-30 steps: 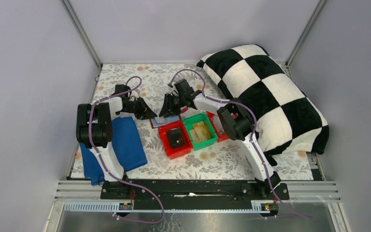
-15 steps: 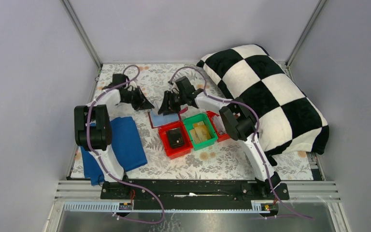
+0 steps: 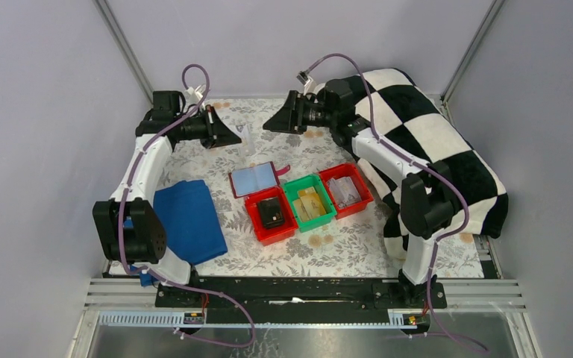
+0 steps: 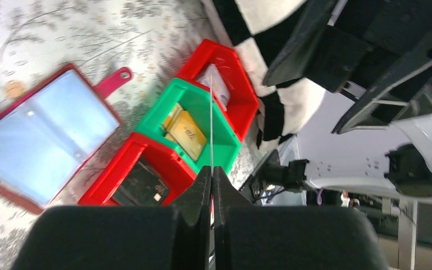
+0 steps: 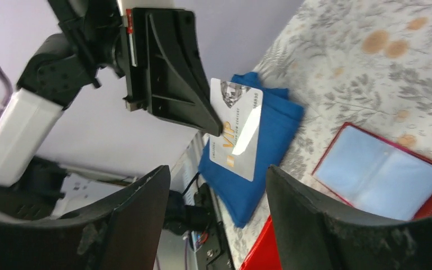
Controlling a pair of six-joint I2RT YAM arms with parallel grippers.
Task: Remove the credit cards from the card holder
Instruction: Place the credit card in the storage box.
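We saw the left gripper (image 4: 211, 171) pinching a credit card (image 5: 236, 128), the right gripper (image 5: 217, 174) wide, the card holder (image 3: 254, 179) lying open.

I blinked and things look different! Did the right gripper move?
Yes. The right gripper moved toward the back, away from the green bin and the card holder that it was hovering beside.

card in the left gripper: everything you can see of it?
The credit card is a thin, glossy whitish plastic rectangle with rounded corners, a grey emblem and "VIP" lettering. It hangs in the air over the table, clear of the card holder, pinched at one edge by the shut left gripper; nothing else touches it.
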